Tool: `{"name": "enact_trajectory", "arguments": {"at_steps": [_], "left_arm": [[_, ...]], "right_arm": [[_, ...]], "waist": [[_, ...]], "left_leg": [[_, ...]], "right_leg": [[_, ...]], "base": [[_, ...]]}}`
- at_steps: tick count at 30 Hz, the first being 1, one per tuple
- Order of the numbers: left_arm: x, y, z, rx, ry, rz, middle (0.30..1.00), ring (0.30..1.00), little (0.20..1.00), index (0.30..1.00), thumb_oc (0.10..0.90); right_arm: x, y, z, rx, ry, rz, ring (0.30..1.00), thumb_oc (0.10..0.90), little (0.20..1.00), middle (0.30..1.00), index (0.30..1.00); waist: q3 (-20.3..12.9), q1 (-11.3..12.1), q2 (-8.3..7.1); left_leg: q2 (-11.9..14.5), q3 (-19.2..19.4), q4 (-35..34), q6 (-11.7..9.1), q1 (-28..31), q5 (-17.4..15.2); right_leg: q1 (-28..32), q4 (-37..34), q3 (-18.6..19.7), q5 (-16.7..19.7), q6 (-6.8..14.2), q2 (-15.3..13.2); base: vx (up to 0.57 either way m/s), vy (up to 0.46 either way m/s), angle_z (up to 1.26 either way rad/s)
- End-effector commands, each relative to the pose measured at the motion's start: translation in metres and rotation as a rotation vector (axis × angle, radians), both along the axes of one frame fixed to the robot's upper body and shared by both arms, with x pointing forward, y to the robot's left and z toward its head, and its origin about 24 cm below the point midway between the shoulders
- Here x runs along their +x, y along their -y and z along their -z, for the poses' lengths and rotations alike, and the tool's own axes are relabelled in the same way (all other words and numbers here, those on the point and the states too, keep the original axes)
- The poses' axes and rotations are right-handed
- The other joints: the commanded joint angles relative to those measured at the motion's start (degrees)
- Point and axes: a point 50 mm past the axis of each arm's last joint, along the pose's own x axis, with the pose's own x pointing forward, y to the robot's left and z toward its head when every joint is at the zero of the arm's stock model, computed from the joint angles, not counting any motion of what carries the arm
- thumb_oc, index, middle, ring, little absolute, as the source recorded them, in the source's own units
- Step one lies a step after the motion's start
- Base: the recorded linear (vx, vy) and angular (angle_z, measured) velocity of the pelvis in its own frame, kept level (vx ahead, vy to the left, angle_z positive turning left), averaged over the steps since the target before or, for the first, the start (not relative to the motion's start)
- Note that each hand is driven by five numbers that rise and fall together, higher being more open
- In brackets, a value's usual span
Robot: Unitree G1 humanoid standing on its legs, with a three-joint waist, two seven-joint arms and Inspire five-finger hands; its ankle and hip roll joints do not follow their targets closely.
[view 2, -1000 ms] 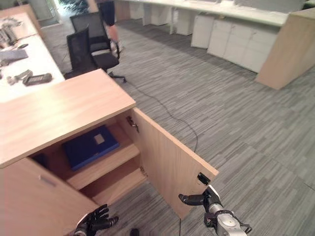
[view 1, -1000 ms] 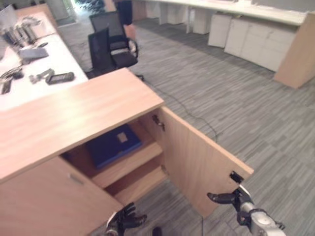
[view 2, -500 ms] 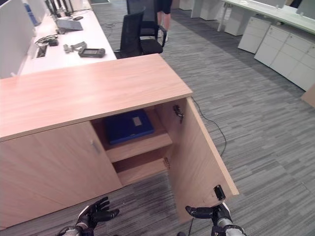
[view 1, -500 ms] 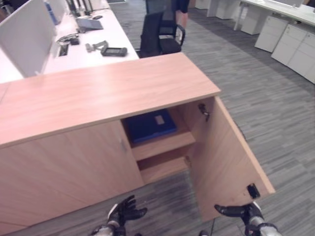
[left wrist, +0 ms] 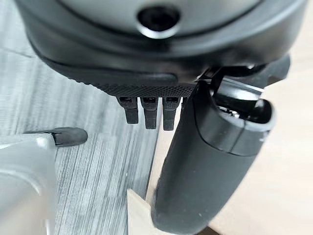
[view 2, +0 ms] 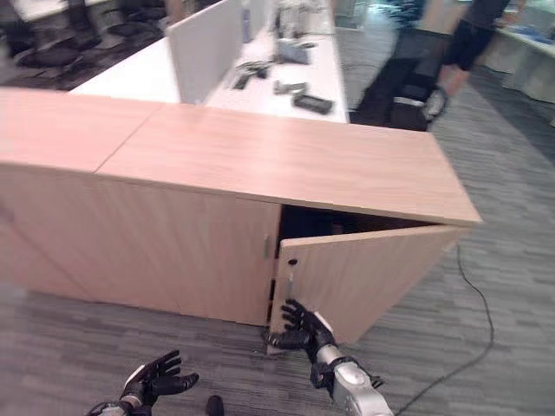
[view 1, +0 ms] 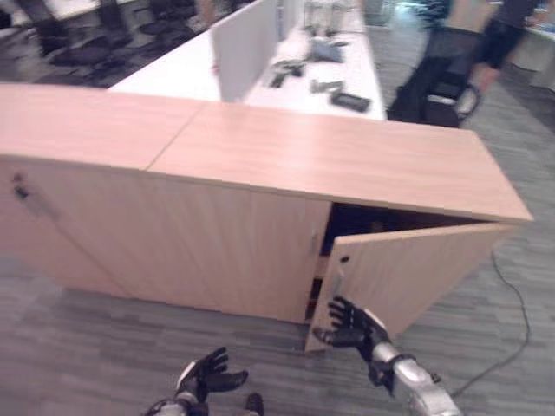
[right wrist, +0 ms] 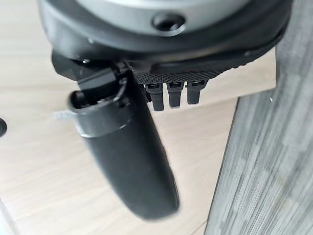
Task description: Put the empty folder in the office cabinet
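The wooden office cabinet stands before me, its right door swung almost closed. Only a dark gap is left under the top, and the inside is hidden behind the door. My right hand is open, its fingers spread flat against the door's lower free edge, below the small lock. In the right wrist view the thumb and fingers lie on the door's wood. My left hand hangs open and holds nothing, low over the carpet in front of the closed left door.
Behind the cabinet is a white desk with a grey partition and small devices. A person stands at the back right beside a black chair. Grey carpet lies in front of the cabinet.
The door has swung from wide open to almost closed, with my right hand against it, hiding the blue folder on the shelf. The camera has swung round to the cabinet's front.
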Motion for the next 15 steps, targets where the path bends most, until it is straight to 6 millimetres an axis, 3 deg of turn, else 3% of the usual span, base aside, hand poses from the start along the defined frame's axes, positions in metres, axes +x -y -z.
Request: {"name": "enact_trajectory", "arguments": {"at_steps": [1, 7, 9, 11, 12, 13, 15], "left_arm": [[0.030, 0.007, -0.015, 0.010, 0.133, 0.083, 0.900, 0.900, 0.900, 0.900, 0.800], [0.023, 0.014, -0.011, -0.005, 0.115, 0.097, 0.900, 0.900, 0.900, 0.900, 0.800], [0.019, 0.014, -0.010, -0.008, 0.108, 0.106, 0.900, 0.900, 0.900, 0.900, 0.800], [0.015, 0.015, -0.010, -0.021, 0.107, 0.116, 0.900, 0.900, 0.900, 0.900, 0.800], [0.015, 0.015, -0.010, -0.021, 0.107, 0.116, 0.900, 0.900, 0.900, 0.900, 0.800], [0.012, 0.014, -0.011, -0.030, 0.107, 0.122, 0.900, 0.900, 0.900, 0.900, 0.800], [0.011, 0.013, -0.012, -0.038, 0.108, 0.121, 0.900, 0.900, 0.900, 0.900, 0.800]], "right_arm": [[0.037, -0.023, -0.054, 0.095, 0.308, -0.078, 0.900, 0.800, 0.900, 0.900, 0.900], [0.031, -0.004, -0.047, 0.075, 0.287, 0.013, 0.900, 0.800, 0.900, 0.900, 0.900], [0.035, 0.010, -0.049, 0.060, 0.298, 0.090, 0.900, 0.800, 0.900, 0.900, 0.900], [0.041, 0.037, -0.055, 0.043, 0.325, 0.229, 0.900, 0.800, 0.900, 0.900, 0.900], [0.041, 0.037, -0.055, 0.043, 0.325, 0.230, 0.900, 0.800, 0.900, 0.900, 0.900], [0.045, 0.057, -0.057, 0.030, 0.332, 0.325, 0.900, 0.800, 0.900, 0.900, 0.900], [0.048, 0.075, -0.059, -0.007, 0.334, 0.390, 0.900, 0.800, 0.900, 0.900, 0.900]], "waist": [[-0.6, 0.6, 1.74], [-1.7, 0.9, 2.24], [-1.9, 0.9, 2.37], [-2.3, 1.0, 2.67], [-2.3, 1.0, 2.68], [-2.6, 1.1, 2.85], [-2.8, 1.2, 3.02]], "left_leg": [[-0.1, -0.7, -1.3, -2.1, 11.8, -10.8], [-0.4, -2.9, -1.3, -2.5, 12.6, -11.0], [-0.3, -3.1, -1.3, -2.7, 12.9, -11.2], [-0.3, -3.1, -1.3, -2.9, 13.1, -11.3], [-0.3, -3.1, -1.3, -2.9, 13.1, -11.3], [-0.2, -3.0, -1.3, -3.1, 13.3, -11.4], [0.0, -2.9, -1.3, -3.3, 13.4, -11.5]], "right_leg": [[-2.3, -0.1, -0.8, 5.4, 5.3, -2.6], [1.1, -3.0, -3.3, 5.2, 4.7, -3.0], [1.7, -3.6, -4.3, 5.2, 4.7, -3.1], [2.6, -4.8, -5.1, 5.5, 4.6, -3.1], [2.7, -4.8, -5.1, 5.5, 4.6, -3.1], [3.1, -5.5, -5.5, 5.6, 4.6, -3.1], [3.6, -6.3, -5.9, 5.6, 4.5, -3.1]], "base": [[0.06, -0.012, 0.46], [0.06, -0.031, 0.14], [0.04, -0.051, 0.09], [0.05, -0.061, 0.12], [0.04, -0.059, 0.11], [0.03, -0.064, 0.02], [0.03, -0.069, -0.04]]}}
